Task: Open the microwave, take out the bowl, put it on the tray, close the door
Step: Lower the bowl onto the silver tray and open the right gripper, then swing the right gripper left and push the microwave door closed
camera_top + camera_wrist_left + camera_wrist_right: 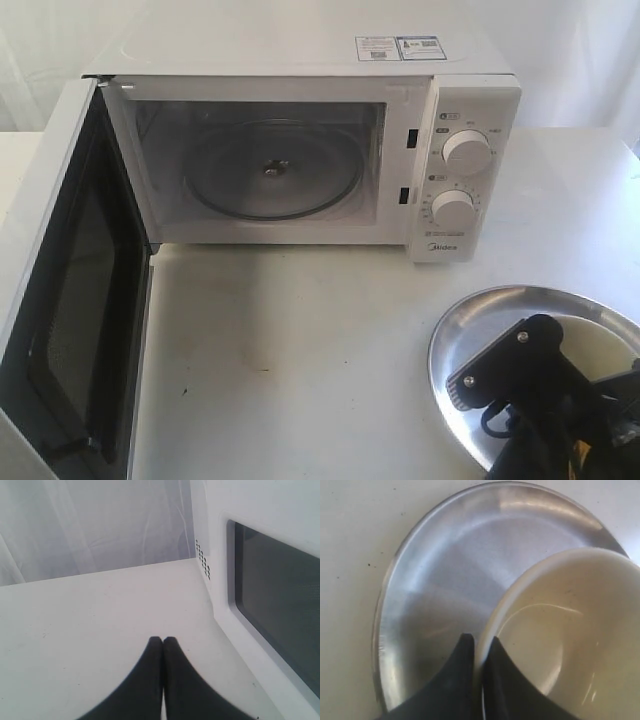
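White tabletop holds a large round silver metal tray point(480, 330) at lower right. Over it, the right gripper point(479, 644) pinches the rim of the small cream ceramic bowl point(565, 625). The bowl looks stiff, glossy and breakable, so the rim suits. The left gripper point(163, 641) is closed and empty beside the open white door point(60, 280).

Staged test-bench setting, likely lab: white draped cloth backdrop point(100, 525), plain white surface point(300, 380), single countertop microwave point(250, 50).

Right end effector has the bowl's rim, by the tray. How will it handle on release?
The bowl looks glazed and rigid, so probably slick in the right end effector and chip-prone. On the shiny tray it may slide rather than tip, being wide.
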`<move>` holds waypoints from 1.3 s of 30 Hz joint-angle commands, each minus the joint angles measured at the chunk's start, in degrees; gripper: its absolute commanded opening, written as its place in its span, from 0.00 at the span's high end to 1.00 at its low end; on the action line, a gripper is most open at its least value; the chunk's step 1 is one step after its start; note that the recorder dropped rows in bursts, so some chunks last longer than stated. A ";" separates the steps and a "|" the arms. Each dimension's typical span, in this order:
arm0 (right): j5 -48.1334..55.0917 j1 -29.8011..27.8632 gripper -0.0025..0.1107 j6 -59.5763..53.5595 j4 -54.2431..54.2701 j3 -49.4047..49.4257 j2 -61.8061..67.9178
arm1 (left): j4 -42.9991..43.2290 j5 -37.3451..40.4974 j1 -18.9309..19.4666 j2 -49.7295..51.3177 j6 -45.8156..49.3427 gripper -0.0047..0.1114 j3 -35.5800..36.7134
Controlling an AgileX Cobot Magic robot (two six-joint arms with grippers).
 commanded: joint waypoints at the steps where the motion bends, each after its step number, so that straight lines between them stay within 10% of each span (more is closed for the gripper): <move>1: -0.38 0.04 0.98 0.47 -0.54 0.15 2.47 | -0.45 -0.29 0.01 -0.12 0.00 0.96 -0.16; 14: 1.04 0.04 0.96 7.93 -5.40 0.15 6.08 | -0.45 -0.29 0.01 -0.12 0.00 0.96 -0.16; 23: 3.11 0.04 0.58 10.40 -9.37 0.15 6.08 | -0.45 -0.29 0.01 -0.12 0.00 0.96 -0.16; 30: 3.51 4.55 0.82 28.38 -28.01 -1.79 -1.78 | -0.45 -0.29 0.01 -0.12 0.00 0.96 -0.16; 39: -10.47 10.89 0.98 18.68 -28.01 -13.80 -18.29 | -0.45 -0.29 0.01 -0.12 0.00 0.96 -0.16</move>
